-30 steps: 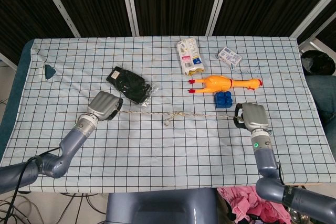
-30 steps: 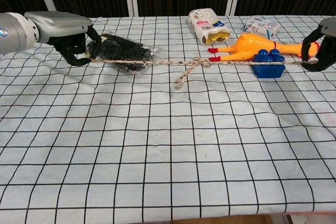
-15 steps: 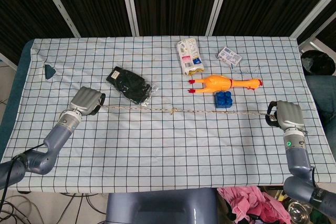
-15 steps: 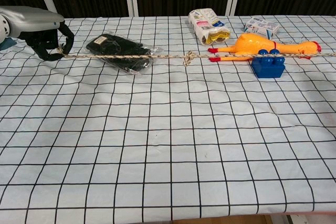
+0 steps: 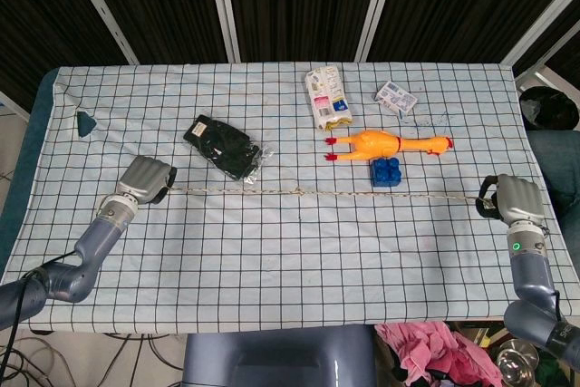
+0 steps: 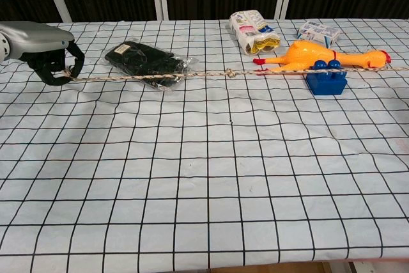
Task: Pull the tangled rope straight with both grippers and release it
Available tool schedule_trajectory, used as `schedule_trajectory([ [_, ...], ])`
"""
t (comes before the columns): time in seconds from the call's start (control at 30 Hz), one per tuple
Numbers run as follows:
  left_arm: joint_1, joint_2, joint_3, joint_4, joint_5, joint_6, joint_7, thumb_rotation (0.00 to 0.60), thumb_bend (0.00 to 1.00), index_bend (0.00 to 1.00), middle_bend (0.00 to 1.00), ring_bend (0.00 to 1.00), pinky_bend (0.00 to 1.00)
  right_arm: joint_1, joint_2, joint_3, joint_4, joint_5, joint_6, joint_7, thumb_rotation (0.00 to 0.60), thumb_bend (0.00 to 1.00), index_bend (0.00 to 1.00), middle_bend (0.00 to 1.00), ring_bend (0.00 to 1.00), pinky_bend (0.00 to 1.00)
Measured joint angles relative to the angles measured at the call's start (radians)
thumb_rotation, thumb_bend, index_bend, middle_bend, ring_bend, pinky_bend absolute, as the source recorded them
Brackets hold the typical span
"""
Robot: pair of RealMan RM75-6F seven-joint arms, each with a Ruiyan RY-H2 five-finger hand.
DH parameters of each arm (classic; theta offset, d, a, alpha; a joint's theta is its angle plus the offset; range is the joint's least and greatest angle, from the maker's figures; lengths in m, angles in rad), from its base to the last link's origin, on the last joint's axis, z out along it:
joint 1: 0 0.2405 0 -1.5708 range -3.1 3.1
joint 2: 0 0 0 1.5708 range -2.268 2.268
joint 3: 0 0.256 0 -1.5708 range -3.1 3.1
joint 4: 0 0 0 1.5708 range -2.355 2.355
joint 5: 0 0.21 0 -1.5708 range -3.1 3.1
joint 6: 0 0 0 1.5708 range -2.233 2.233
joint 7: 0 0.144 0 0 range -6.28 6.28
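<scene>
Rope (image 5: 317,194) runs taut just in front of the blue block (image 5: 386,171), one small knot near its middle, each end gripped in closed fingers by the left hand (image 5: 145,180) and right hand (image 5: 512,199)

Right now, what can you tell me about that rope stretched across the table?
The rope is thin, beige and twisted, like twine. It runs nearly straight across the checked tablecloth, with one small knot left near its middle. The left robot hand grips one end and the right robot hand the other. In the chest view it passes in front of the black packet and over the blue block.
</scene>
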Motion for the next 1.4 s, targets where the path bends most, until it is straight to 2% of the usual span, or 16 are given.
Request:
schedule_trajectory([
  [0.53,-0.006,-0.033,-0.001,0.050,-0.010,-0.028,0.009,0.600,0.49,0.63,0.98,0.99,0.96,-0.006,-0.037,-0.011,0.111,0.021,-0.048,0.023,0.600,0.44,0.67,0.98,1.00,1.00],
  [1.27,0.006,-0.110,0.018,0.146,0.008,-0.061,0.005,0.600,0.49,0.63,0.98,0.99,0.96,-0.001,-0.099,-0.032,0.188,0.018,-0.133,0.039,0.600,0.44,0.67,0.98,1.00,1.00],
  [1.4,0.009,-0.122,0.021,0.167,0.006,-0.072,0.007,0.600,0.48,0.58,0.97,0.98,0.96,0.005,-0.105,-0.036,0.203,0.027,-0.147,0.030,0.600,0.42,0.66,0.98,1.00,1.00],
])
